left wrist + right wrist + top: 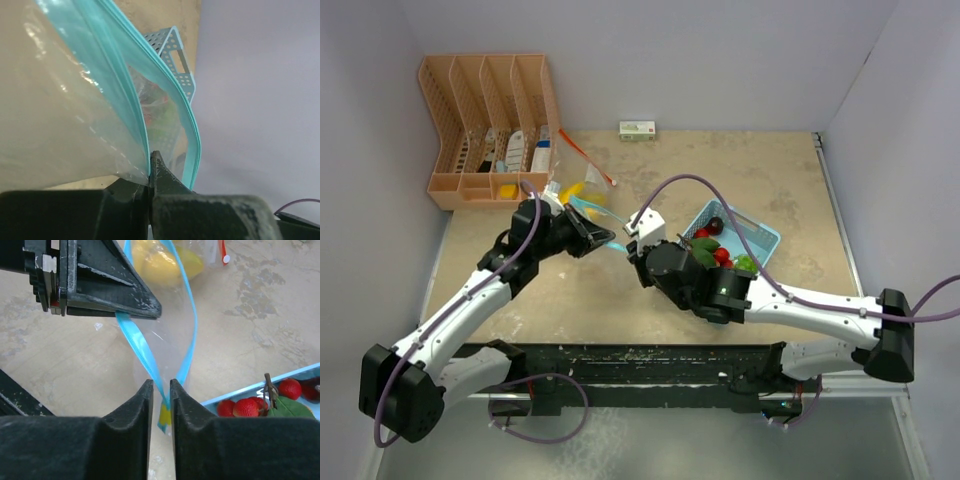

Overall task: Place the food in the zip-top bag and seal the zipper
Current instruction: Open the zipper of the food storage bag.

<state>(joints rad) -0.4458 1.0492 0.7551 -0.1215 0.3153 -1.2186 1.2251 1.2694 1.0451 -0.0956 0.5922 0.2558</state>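
Observation:
The clear zip-top bag [588, 205] with a blue zipper lies mouth-open between my grippers; yellow food [574, 190] sits behind it, also in the right wrist view [160, 262]. My left gripper [605, 238] is shut on one zipper lip [135, 115], fingertips together [150, 155]. My right gripper [630, 243] is slightly open around the zipper's end [160, 387], where both blue strips meet by a yellow tab. The light-blue basket [765, 235] at right holds red strawberries [247, 406], green food [290, 407] and a dark purple piece [717, 222].
An orange rack [490, 130] with small items stands at back left. A small white-green box [637, 129] lies by the back wall. A second clear bag with a red strip [582, 155] lies behind the bag. Grey walls close in left, back and right.

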